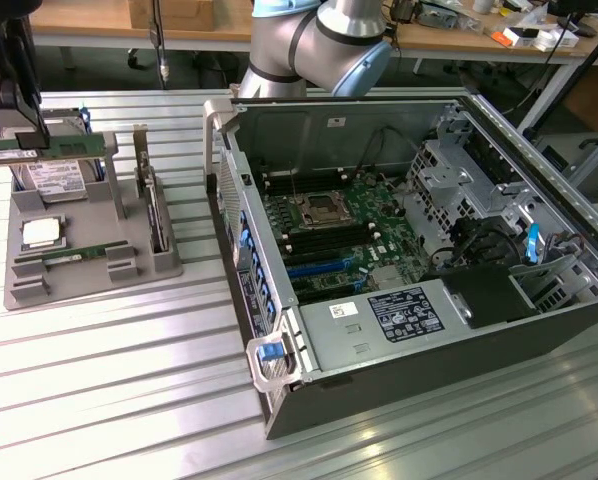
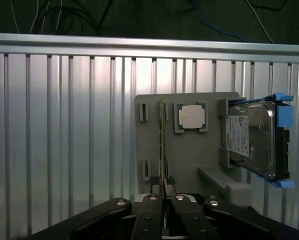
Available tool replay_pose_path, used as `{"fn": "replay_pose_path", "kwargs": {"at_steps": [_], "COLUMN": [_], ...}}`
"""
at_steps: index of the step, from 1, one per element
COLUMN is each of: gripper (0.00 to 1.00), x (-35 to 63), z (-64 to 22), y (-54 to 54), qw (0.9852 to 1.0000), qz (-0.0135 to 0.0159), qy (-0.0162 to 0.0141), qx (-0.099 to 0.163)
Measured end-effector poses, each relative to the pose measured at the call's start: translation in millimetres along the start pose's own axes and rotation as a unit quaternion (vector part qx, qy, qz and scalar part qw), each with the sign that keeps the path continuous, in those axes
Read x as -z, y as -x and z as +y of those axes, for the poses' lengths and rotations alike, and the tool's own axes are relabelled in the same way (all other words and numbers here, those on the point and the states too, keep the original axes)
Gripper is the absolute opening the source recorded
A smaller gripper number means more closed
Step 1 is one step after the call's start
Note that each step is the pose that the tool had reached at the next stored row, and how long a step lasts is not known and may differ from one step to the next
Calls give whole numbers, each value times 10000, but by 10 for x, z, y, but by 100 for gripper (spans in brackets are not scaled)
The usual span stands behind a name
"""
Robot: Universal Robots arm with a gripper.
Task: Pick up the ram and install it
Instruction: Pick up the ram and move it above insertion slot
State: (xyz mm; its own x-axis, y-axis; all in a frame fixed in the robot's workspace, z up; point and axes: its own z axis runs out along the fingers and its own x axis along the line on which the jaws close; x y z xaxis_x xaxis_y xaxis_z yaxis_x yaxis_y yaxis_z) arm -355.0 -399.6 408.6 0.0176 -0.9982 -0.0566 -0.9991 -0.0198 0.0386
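In the exterior view we see the gripper (image 1: 27, 138) clamped on the ram (image 1: 74, 147), which it holds level above the grey tray (image 1: 84, 287). The motherboard's memory slots (image 1: 324, 240) lie well apart, toward that view's right.

In the wrist view we see the ram edge-on, running straight out from between the pinched fingers (image 2: 150, 210).

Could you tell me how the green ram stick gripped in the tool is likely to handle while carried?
The ram is a thin flat board, so probably light and stiff, yet likely breakable if bent. The tool pinches only a short stretch, a long part sticking out, so it may twist in the grip if bumped.
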Motion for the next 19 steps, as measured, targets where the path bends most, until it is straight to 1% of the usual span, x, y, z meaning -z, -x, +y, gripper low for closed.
{"fn": "replay_pose_path", "kwargs": {"at_steps": [3,8,10,11,12,14,16,19], "gripper": [13,13,13,13,13,13,13,13], "x": [30,32,32,33,35,38,40,42], "z": [1,0,-27,-44,-93,-160,-212,-268], "y": [1,2,1,1,0,-1,-2,-3], "qw": [10000,10000,10000,10000,10000,10000,10000,10000], "qz": [0,0,0,0,0,0,0,0], "qy": [0,1,0,0,0,0,0,0], "qx": [0,-1,-1,0,-1,0,-1,-1]}}
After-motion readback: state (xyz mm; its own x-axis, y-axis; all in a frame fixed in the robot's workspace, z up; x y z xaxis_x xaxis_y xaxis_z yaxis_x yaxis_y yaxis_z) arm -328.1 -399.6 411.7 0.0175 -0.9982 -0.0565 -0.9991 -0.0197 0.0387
